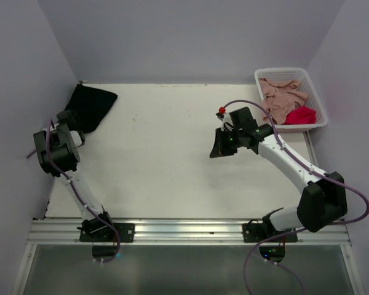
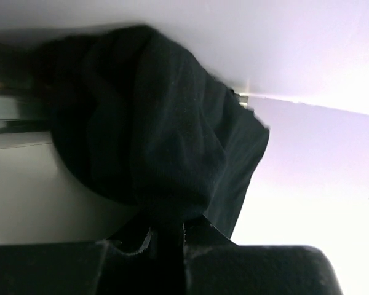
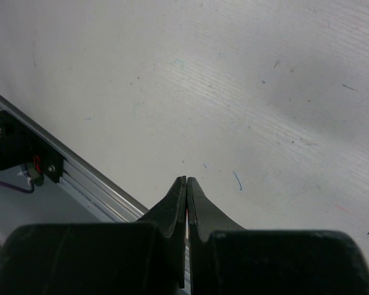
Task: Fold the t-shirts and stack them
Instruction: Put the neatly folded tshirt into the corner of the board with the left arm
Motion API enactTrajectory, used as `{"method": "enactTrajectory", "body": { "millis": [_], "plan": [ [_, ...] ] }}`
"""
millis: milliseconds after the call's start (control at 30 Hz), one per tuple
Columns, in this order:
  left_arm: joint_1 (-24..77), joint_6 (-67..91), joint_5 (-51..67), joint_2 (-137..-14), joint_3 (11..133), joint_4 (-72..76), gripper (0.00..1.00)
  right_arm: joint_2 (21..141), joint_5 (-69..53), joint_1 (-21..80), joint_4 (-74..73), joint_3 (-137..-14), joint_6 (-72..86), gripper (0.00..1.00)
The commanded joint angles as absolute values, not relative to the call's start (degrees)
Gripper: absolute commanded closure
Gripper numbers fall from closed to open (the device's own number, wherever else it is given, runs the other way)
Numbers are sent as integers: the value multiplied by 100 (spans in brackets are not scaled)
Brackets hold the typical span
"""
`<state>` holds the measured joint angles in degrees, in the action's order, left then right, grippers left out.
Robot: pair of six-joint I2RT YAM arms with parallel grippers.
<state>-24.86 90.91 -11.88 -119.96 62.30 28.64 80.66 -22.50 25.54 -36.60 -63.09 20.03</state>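
I have my left fingers (image 2: 128, 238) pinching the black t-shirt (image 2: 160, 123) at the far corner, right fingers (image 3: 172, 212) pressed together and empty; next I must set it down and straighten it in that corner.

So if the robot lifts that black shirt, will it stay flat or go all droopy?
Probably droopy: the black t-shirt bunches in soft folds where the left end effector pinches it. Being thin cloth, it's likely light. Pushed along the table, it would probably crumple and drag, not roll.

A robot lab: white table (image 1: 172, 160), metal mounting rail (image 1: 184, 232), plain enclosing walls (image 1: 190, 37).
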Motion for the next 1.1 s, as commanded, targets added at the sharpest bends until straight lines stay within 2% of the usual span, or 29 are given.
{"method": "enactTrajectory", "body": {
  "millis": [0,133,533,1067],
  "plan": [
    [-2470,9123,-1020,-12348,6767,3120,100,8086,-2347,2558,-3744,-6574,1995,100],
    [-2172,9272,-845,-12621,7110,3164,100,8112,-2338,2575,-3709,-6530,2021,100],
    [-1134,9721,-1222,-12673,7092,3305,100,8060,-2356,2584,-3691,-6469,1969,100],
    [-1195,9458,-1336,-12727,7216,3243,100,7840,-2250,2584,-3753,-6337,1942,100]
  ]
}}
